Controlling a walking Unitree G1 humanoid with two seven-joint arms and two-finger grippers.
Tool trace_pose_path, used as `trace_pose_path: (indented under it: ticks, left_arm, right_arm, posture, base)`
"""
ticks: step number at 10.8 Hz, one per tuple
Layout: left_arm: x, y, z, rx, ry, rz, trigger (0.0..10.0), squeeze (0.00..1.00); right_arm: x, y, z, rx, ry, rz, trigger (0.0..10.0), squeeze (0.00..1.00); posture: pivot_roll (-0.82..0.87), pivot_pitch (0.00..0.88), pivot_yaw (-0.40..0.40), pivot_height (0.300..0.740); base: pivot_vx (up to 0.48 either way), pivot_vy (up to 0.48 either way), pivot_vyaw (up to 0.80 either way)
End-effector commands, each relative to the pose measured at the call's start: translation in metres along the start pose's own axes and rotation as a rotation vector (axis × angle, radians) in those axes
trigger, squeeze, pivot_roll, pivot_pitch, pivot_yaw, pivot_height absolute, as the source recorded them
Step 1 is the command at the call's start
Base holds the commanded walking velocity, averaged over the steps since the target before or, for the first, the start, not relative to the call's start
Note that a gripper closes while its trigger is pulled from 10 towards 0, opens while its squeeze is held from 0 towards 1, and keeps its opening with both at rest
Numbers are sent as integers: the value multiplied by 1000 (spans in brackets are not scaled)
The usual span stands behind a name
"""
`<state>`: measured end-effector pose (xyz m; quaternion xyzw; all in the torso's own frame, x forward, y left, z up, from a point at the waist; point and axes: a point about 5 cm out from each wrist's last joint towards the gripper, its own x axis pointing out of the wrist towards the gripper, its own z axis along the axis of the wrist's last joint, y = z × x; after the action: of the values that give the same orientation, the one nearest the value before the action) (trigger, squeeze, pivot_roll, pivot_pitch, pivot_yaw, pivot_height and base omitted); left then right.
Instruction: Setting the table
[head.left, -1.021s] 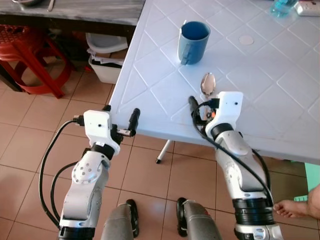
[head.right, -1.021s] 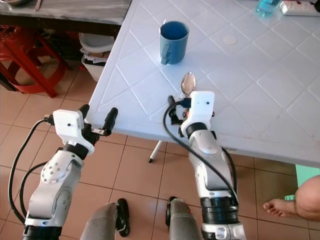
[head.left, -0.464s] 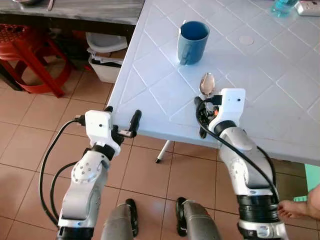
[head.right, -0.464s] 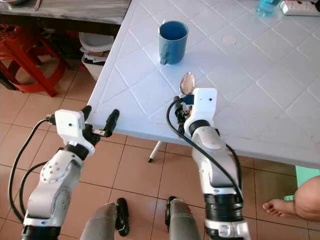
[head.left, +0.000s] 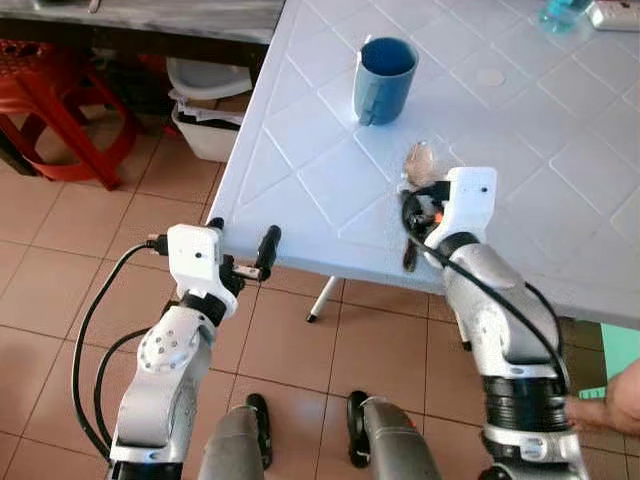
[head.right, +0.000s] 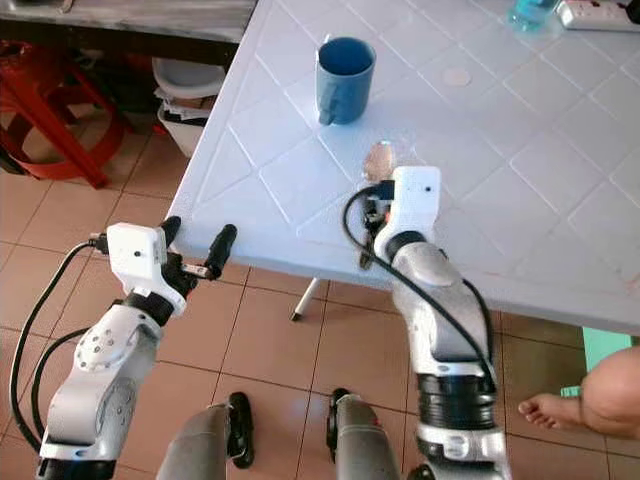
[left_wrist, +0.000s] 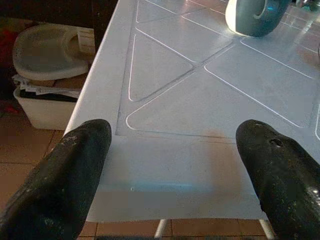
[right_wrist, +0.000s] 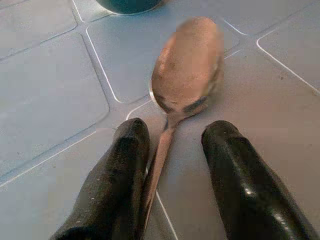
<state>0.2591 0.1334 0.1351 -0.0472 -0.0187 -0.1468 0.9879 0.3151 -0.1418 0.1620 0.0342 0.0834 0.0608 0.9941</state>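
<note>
Terracotta floor tiles (head.left: 60, 290) run under a pale blue plastic table (head.left: 560, 190) moulded with a diamond pattern, and I'm looking down over its near corner. At about ten o'clock, a red plastic stool (head.left: 60, 120) stands beside a white bin (head.left: 210, 110) stuffed with papers, below the edge of a grey wooden top (head.left: 180, 15). On the table at twelve o'clock sits a blue mug (head.left: 385, 78), handle toward me. Just nearer than it lies the spoon (right_wrist: 187, 65), bowl pointing at the mug, its image slightly blurred. My right gripper (right_wrist: 172, 165) sits low over the spoon's handle, fingers narrowly apart with the handle running between them; I cannot tell whether they actually pinch it. My left gripper (left_wrist: 177, 165) hovers at the table's near edge, around eight o'clock, fingers spread wide with nothing between them. At four o'clock a person's bare foot (head.right: 555, 410) rests on the tiles.
</note>
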Motion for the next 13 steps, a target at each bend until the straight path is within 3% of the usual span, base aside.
trace_pose_path:
  ticks: [1, 7, 13]
  left_arm:
    - [-4, -3, -2, -2, 15, -14, 10000, 0]
    - [-4, -3, -1, -7, 18, -27, 10000, 0]
    - [-5, -5, 1, -13, 14, -51, 10000, 0]
  right_arm:
    - [-3, -5, -41, 49, 202, -24, 0, 0]
    - [-19, -6, -55, 109, 227, -97, 0, 0]
    - [-21, -10, -60, 118, 246, -131, 0, 0]
  posture:
    - [-14, 328, 20, 740]
    - [-20, 320, 34, 740]
    - [-12, 318, 43, 740]
  base:
    - [0, 0, 0]
    - [0, 0, 0]
    - [0, 0, 0]
